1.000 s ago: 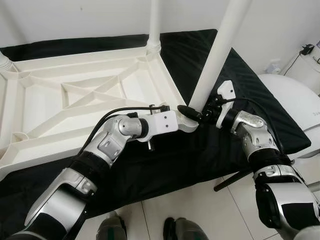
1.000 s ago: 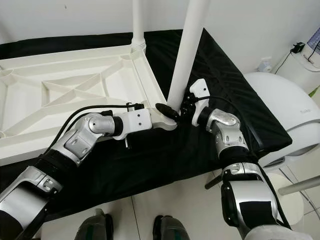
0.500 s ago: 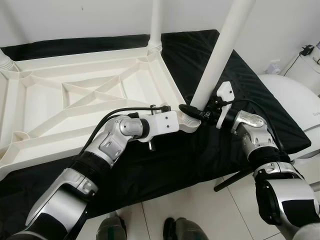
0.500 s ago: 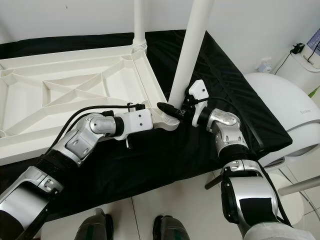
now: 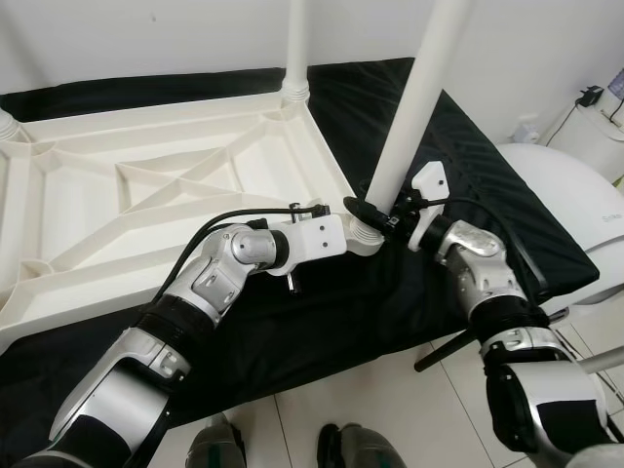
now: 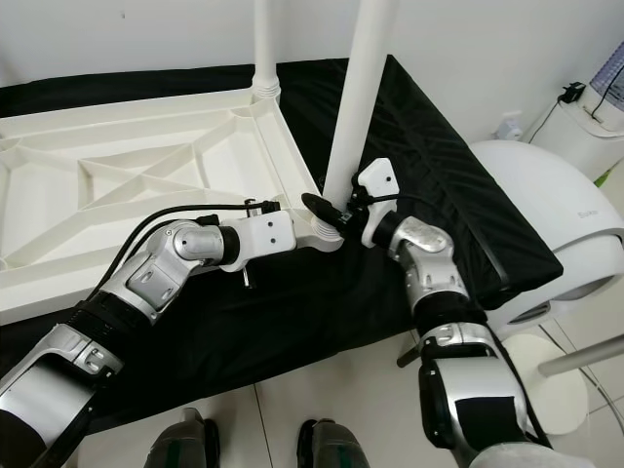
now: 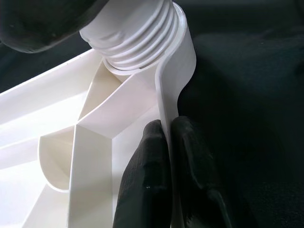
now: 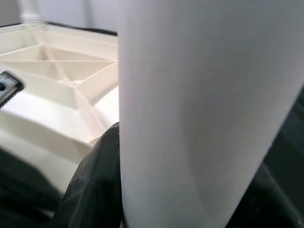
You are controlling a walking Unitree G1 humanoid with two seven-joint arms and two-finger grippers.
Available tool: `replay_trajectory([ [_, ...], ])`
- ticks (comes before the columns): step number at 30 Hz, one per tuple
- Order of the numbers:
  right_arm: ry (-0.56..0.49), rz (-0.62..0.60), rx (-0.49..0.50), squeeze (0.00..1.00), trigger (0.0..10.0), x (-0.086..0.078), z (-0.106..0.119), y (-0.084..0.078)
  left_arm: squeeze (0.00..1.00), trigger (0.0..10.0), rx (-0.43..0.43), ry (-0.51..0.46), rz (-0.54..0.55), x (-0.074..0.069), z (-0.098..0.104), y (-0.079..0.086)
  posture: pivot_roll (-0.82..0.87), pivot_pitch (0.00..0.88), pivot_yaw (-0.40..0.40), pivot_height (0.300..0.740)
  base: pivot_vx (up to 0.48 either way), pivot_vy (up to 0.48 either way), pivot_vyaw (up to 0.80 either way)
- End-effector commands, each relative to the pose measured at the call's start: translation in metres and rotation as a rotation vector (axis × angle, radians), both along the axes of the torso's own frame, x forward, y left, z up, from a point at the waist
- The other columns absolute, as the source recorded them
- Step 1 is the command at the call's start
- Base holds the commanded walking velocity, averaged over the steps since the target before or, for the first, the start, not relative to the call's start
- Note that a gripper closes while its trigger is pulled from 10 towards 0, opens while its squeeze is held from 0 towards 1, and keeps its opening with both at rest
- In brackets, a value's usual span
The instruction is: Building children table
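On the black cloth (image 5: 458,136) before you lies the tabletop (image 5: 146,185), upside down with its ribs facing up. Your left gripper (image 7: 170,156) is at its near right corner, fingers (image 7: 147,175) nearly together and pinched on the thin rim wall, one finger inside the rim and one outside. Just beyond those fingertips sits the corner socket, with the threaded end of a leg (image 5: 414,102) standing in it.

Your right gripper (image 5: 375,216) comes at that same leg from the other side, low down, just above the socket. Its fingers (image 8: 95,180) wrap the white tube, one on each side, closed on it; in the right wrist view the tube stands right against the camera. The leg rises from between the fingers, leaning slightly away to the right, and its top leaves the frame.

Both grippers meet at this one corner, close to each other, the left on the rim and the right on the leg.

Further from your grippers, a second leg (image 5: 296,44) stands upright in the far right corner socket. A third leg's base (image 5: 8,125) shows at the far left corner.
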State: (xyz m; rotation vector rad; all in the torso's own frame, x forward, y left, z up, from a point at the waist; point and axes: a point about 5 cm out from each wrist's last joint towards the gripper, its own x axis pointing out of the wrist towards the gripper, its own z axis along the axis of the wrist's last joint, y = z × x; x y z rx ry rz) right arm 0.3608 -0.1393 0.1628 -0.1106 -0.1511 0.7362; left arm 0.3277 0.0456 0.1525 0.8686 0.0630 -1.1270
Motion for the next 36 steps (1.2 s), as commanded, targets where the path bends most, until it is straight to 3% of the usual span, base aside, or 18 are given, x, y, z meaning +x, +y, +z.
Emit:
replay_trajectory([
  [1, 0.054, -0.171, -0.002, 0.0, 10.0, 0.003, -0.01, -0.019, 0.0, 10.0, 0.023, 0.009, -0.089, -0.009, -0.002, -0.009, -0.03, 0.088, -0.039, 0.74, 0.0, 0.0, 0.0],
  [5, 0.078, -0.293, 0.075, 0.0, 10.0, 0.0, -0.013, -0.009, 0.0, 10.0, 0.023, 0.012, -0.091, -0.01, -0.003, -0.009, -0.04, 0.091, -0.041, 0.74, 0.0, 0.0, 0.0],
  [11, 0.089, -0.332, 0.099, 0.0, 10.0, -0.001, -0.014, -0.007, 0.0, 10.0, 0.022, 0.014, -0.09, -0.01, -0.004, -0.009, -0.03, 0.095, -0.044, 0.74, 0.0, 0.0, 0.0],
  [13, 0.078, -0.462, 0.152, 0.0, 10.0, -0.007, -0.015, 0.0, 0.0, 10.0, 0.023, 0.018, -0.089, -0.012, -0.005, -0.008, -0.03, 0.102, -0.051, 0.74, 0.0, 0.0, 0.0],
  [17, 0.074, -0.608, 0.231, 0.0, 10.0, -0.014, -0.016, 0.006, 0.0, 10.0, 0.023, 0.021, -0.087, -0.013, -0.006, -0.008, -0.03, 0.102, -0.053, 0.74, 0.0, 0.0, 0.0],
  [24, 0.042, -0.851, 0.251, 0.0, 10.0, -0.026, -0.014, 0.009, 0.0, 10.0, 0.021, 0.021, -0.09, -0.012, -0.006, -0.009, -0.04, 0.094, -0.053, 0.74, 0.0, 0.0, 0.0],
  [36, 0.068, -0.862, 0.266, 0.0, 10.0, -0.029, -0.011, 0.019, 0.0, 10.0, 0.022, 0.017, -0.091, -0.013, -0.006, -0.01, -0.03, 0.086, -0.059, 0.74, 0.0, 0.0, 0.0],
])
